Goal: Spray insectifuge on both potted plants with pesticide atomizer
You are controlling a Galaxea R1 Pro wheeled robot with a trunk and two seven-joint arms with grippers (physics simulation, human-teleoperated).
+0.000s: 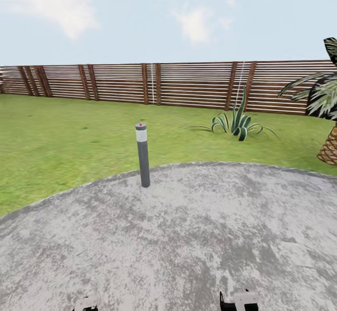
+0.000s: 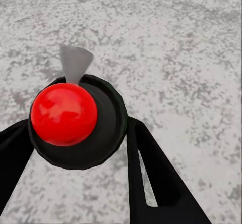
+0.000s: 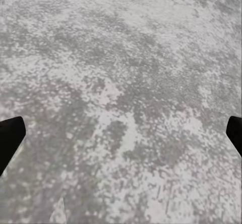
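Head view first: the left end effector (image 1: 86, 304) and right end effector (image 1: 238, 300) just peek in at the lower edge. Ahead of them lies the stone patio (image 1: 196, 236). A grey post (image 1: 142, 156) with a white band and red tip stands at its far rim, ahead of the left end effector, probably a garden light. Beyond it are the lawn (image 1: 56, 147), an agave clump (image 1: 238, 126), a palm (image 1: 327, 110) far off to the right, and the slat fence (image 1: 196, 84). Nothing blocks the patio except that post.

Left wrist view: the pesticide atomizer (image 2: 106, 133) sits clamped between the two black fingers (image 2: 151, 173), seen from its top, with a red knob and a grey nozzle bit. It looks like light, rigid plastic with a smooth round body, so it could twist in the grip. Holding the body below the cap seems right, keeping the nozzle unblocked.

Right wrist view: the fingers are spread wide, nothing between them, only patio stone under them.
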